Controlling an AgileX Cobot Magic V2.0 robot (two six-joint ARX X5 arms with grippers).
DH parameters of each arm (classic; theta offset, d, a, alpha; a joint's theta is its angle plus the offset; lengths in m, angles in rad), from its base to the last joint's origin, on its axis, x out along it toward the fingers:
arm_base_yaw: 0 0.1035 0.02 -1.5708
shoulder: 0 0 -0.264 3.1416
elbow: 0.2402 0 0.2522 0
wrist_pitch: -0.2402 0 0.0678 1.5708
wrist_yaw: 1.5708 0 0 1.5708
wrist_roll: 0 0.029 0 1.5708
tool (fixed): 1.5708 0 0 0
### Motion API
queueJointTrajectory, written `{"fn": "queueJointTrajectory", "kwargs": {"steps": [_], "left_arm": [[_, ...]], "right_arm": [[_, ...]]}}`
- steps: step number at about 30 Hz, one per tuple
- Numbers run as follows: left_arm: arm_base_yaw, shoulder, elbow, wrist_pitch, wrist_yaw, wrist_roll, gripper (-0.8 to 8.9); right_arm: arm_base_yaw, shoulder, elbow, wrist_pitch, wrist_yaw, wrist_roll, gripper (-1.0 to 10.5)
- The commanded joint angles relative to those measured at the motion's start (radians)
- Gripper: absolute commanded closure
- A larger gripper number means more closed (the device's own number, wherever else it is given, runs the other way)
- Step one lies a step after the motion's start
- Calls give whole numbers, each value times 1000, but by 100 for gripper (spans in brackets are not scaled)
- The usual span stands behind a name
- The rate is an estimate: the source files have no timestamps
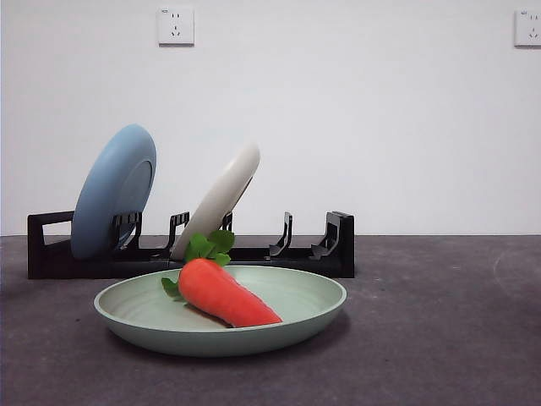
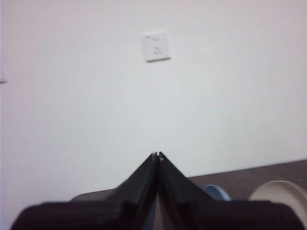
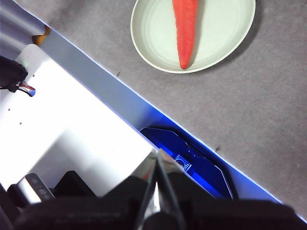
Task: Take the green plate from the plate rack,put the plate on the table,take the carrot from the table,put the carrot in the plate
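From my remote station, the front view shows the green plate lying flat on the dark grey surface, just in front of the plate rack. The carrot lies inside the plate, its leafy top toward the rack and its orange tip pointing toward the near rim, so it sits wholly within the plate's shallow bowl and looks unlikely to roll off. Behind it, a light blue plate and a cream-white plate lean in the rack's slots, propped by the upright prongs; the slots further along the rack stand vacant. No arm shows in the front view. My left pincer is closed, tips together with nothing between them, raised and aimed at the white wall, with the blue plate's rim and the cream plate's rim just visible low in that view. My right pincer is also closed and empty, held back over the rig's white base at the surface's edge, with the plate and carrot well apart from it. I judge both arms are clear of the work and the task looks complete.
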Motion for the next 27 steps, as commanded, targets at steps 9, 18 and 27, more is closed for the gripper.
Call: {"fn": "queueJointTrajectory", "kwargs": {"steps": [9, 18, 27], "left_arm": [[62, -212, -507, 185, 11, -98, 816], [62, -336, -760, 244, 11, -173, 816], [62, -405, -801, 163, 13, -177, 816]], "right_arm": [[1, -2, -1, 2, 3, -5, 945], [1, -2, -1, 2, 3, -5, 945], [1, -2, -1, 2, 3, -5, 945]]}}
